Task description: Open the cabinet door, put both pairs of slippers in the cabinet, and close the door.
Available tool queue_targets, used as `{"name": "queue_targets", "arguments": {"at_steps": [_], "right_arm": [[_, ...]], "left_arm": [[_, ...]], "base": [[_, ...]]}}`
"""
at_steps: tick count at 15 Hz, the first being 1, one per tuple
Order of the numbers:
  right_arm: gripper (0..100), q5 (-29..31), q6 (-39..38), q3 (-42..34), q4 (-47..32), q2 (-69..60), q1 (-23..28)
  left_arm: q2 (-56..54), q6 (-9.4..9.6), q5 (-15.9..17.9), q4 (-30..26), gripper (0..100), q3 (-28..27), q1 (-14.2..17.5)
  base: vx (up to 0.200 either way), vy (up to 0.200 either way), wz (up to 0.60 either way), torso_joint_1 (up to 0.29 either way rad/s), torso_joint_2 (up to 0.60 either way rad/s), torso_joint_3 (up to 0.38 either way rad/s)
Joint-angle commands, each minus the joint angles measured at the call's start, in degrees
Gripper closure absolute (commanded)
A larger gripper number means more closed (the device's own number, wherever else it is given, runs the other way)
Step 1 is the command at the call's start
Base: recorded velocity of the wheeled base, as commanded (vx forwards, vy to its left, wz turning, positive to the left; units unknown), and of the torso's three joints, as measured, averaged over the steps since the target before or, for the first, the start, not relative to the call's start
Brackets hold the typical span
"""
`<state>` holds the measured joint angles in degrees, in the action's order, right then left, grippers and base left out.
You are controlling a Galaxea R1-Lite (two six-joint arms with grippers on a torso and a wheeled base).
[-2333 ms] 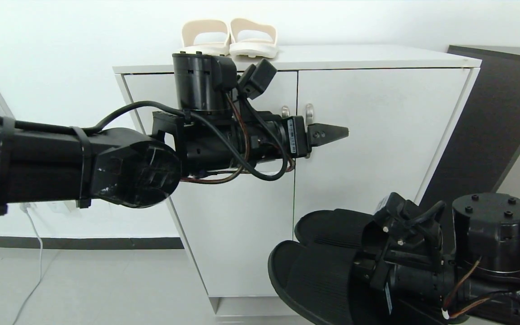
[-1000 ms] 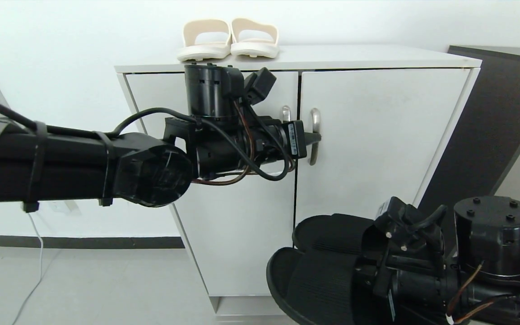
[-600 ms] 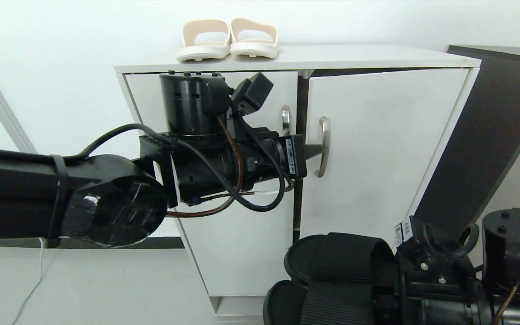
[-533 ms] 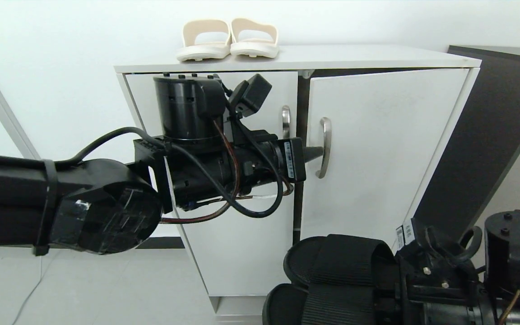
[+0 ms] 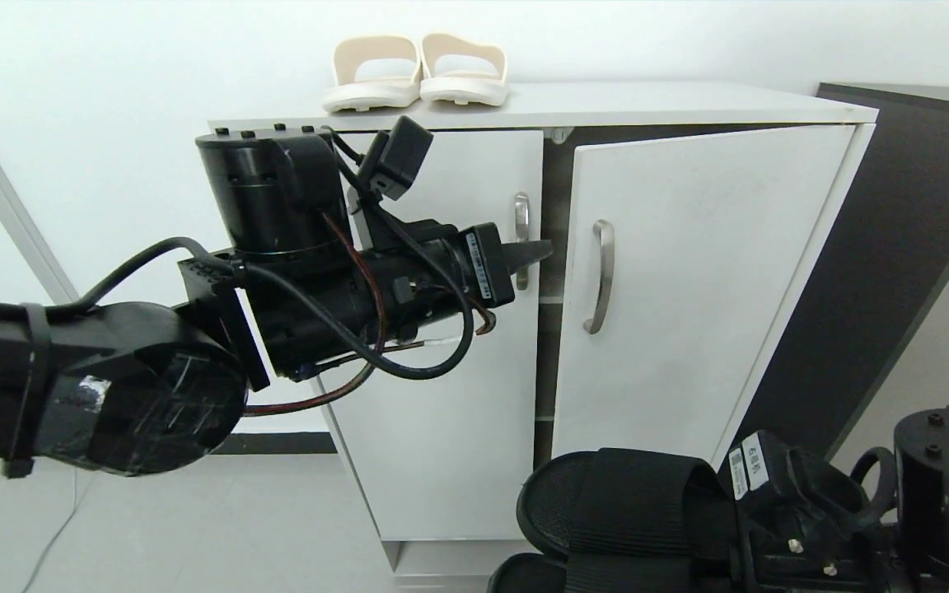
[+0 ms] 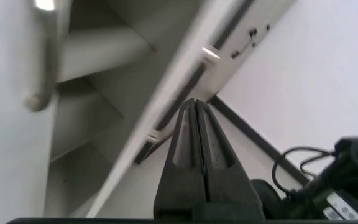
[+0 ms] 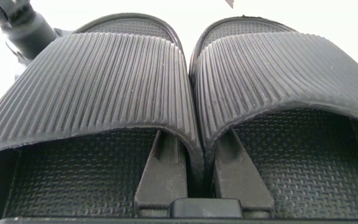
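The right door [image 5: 689, 280] stands ajar, leaving a narrow dark gap [image 5: 555, 247] at its left edge. The left end effector [image 5: 536, 249], clenched and empty, sits just before that gap. Low right, the right end effector [image 7: 196, 143] grasps the black slippers [image 5: 623, 511]. Beige slippers [image 5: 417, 70] rest on the cabinet top [image 5: 689, 99], left of middle.

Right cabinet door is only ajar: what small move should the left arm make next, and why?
Probably nudge the left pincer into the dark gap behind the right door and sweep it wider. The pincer is shut, clear of the handle, and the gap looks too narrow for the black slippers held by the right pincer.
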<state>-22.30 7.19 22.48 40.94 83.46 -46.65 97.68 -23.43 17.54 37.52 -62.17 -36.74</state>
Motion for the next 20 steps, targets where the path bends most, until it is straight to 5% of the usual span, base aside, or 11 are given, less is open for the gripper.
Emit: {"name": "queue_targets", "arguments": {"at_steps": [1, 12, 15, 20], "right_arm": [[100, -0.03, 0.01, -0.24, 0.02, 0.3, -0.19], [100, 0.06, 0.01, -2.35, 0.02, 1.45, -2.39], [100, 0.06, 0.1, -2.35, 0.02, 1.89, -3.09], [100, 0.06, 0.1, -2.62, 0.02, 2.15, -3.88]], "left_arm": [[2.34, -0.04, 0.04, 0.09, 100, -1.46, 1.06], [14.2, -0.39, -0.58, -0.08, 100, -13.59, 2.11], [15.08, -0.48, -2.86, 0.18, 100, -14.29, 1.76], [11.74, -0.04, -4.27, 5.28, 100, -7.26, -5.88]], "base": [[0.0, 0.0, 0.0, 0.0, 0.0, 0.0], [0.0, 0.0, 0.0, 0.0, 0.0, 0.0], [-0.2, 0.0, 0.0, 0.005, 0.0, 0.005], [-0.2, 0.0, 0.0, 0.001, 0.01, 0.003]]}}
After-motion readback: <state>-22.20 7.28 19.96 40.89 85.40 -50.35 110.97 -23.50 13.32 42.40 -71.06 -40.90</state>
